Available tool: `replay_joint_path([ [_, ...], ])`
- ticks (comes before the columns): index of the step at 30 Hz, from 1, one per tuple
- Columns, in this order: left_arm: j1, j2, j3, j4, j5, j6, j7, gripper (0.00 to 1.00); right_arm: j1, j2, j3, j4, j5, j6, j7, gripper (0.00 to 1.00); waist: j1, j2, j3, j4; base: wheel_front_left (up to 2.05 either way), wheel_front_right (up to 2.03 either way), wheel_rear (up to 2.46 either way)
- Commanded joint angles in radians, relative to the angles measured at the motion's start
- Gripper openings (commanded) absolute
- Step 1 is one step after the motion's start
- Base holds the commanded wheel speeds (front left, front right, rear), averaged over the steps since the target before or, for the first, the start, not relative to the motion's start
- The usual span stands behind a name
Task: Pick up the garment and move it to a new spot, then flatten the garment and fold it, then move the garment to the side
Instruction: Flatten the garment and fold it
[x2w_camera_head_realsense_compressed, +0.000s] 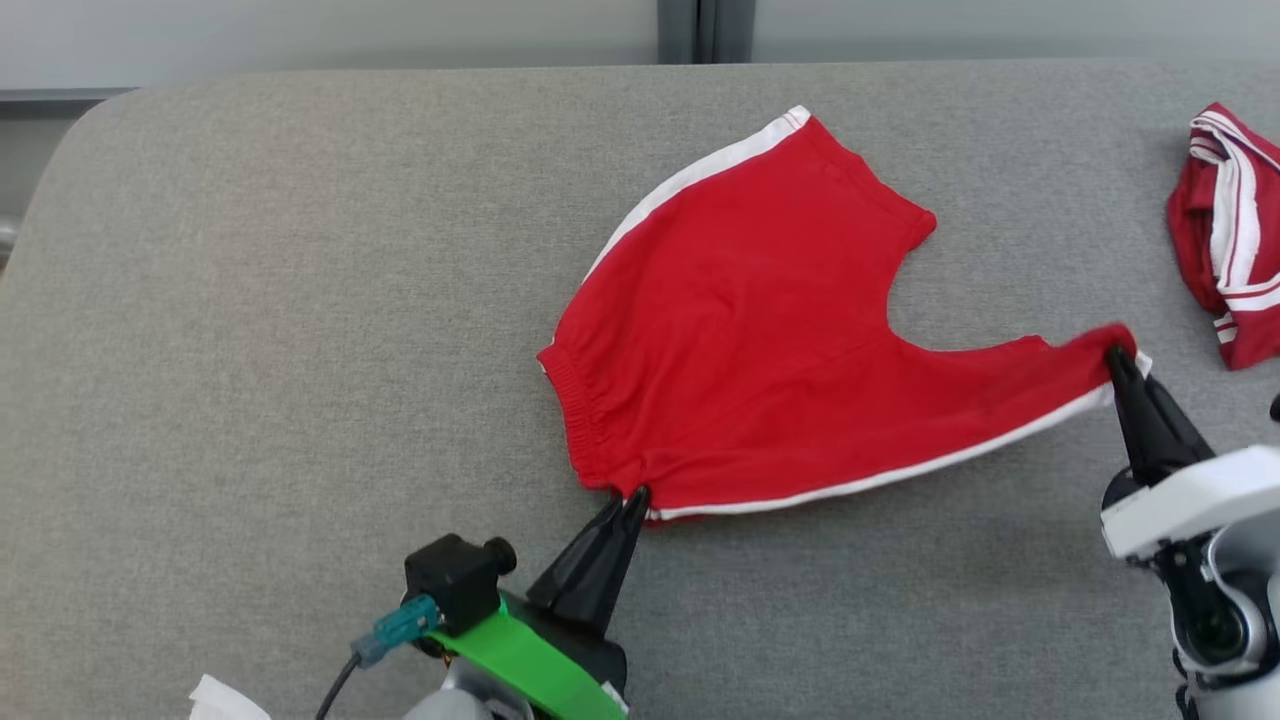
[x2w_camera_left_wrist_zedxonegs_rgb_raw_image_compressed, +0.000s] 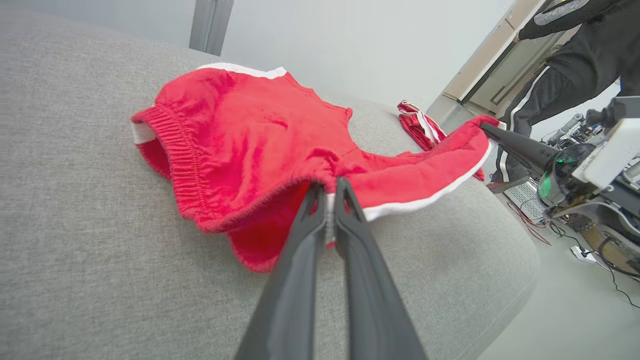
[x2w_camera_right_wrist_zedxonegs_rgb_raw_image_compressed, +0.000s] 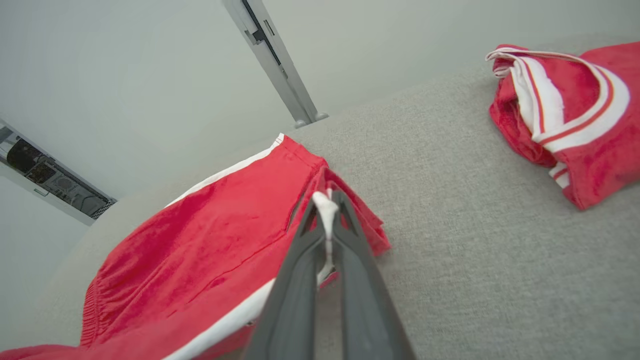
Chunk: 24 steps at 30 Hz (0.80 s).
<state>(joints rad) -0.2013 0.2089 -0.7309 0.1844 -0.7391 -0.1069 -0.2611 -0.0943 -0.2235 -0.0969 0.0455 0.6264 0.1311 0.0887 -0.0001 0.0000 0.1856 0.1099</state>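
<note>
Red shorts (x2w_camera_head_realsense_compressed: 760, 330) with white side stripes lie spread on the grey table (x2w_camera_head_realsense_compressed: 300, 300), waistband toward the left. My left gripper (x2w_camera_head_realsense_compressed: 634, 496) is shut on the near waistband corner, seen up close as the left gripper (x2w_camera_left_wrist_zedxonegs_rgb_raw_image_compressed: 327, 186) pinching the elastic edge of the shorts (x2w_camera_left_wrist_zedxonegs_rgb_raw_image_compressed: 250, 145). My right gripper (x2w_camera_head_realsense_compressed: 1118, 358) is shut on the hem of the near leg, which is stretched out to the right; in the right wrist view the right gripper (x2w_camera_right_wrist_zedxonegs_rgb_raw_image_compressed: 327, 196) pinches white trim of the shorts (x2w_camera_right_wrist_zedxonegs_rgb_raw_image_compressed: 215, 225). The far leg lies flat toward the back.
A second red and white garment (x2w_camera_head_realsense_compressed: 1230, 230) lies bunched at the table's right edge, also visible as a bundle (x2w_camera_right_wrist_zedxonegs_rgb_raw_image_compressed: 565, 115). A person in dark clothing (x2w_camera_left_wrist_zedxonegs_rgb_raw_image_compressed: 565, 65) stands beyond the table's right end. The table's left half is bare grey fabric.
</note>
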Motion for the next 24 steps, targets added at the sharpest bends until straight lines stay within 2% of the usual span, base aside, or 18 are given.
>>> replay_joint_path([
  [1,-0.032,-0.012,0.013,0.002,-0.01,-0.007,-0.004,0.0,-0.053,-0.002,-0.001,0.005,-0.01,-0.001,0.015,0.0,0.0001,0.0,0.021,0.026,0.0,0.0,0.0],
  [8,-0.143,-0.081,0.067,0.045,-0.05,-0.018,-0.005,0.0,-0.3,-0.026,0.024,0.114,-0.053,-0.001,0.07,0.0,0.0001,0.0,0.092,0.094,0.0,0.0,0.0],
  [13,-0.244,-0.126,0.085,0.112,-0.079,-0.024,-0.004,0.0,-0.492,-0.048,0.049,0.25,-0.085,-0.001,0.088,0.0,0.0001,0.0,0.152,0.145,0.0,0.0,0.0],
  [14,-0.283,-0.137,0.083,0.139,-0.095,-0.024,-0.004,0.0,-0.561,-0.048,0.058,0.314,-0.097,-0.001,0.092,0.0,0.0001,0.0,0.173,0.16,0.0,0.0,0.0],
  [24,-0.424,-0.157,0.084,0.219,-0.122,-0.025,-0.004,0.0,-0.863,-0.034,0.088,0.635,-0.188,-0.001,0.034,0.0,0.0001,0.0,0.268,0.214,0.0,0.0,0.0],
])
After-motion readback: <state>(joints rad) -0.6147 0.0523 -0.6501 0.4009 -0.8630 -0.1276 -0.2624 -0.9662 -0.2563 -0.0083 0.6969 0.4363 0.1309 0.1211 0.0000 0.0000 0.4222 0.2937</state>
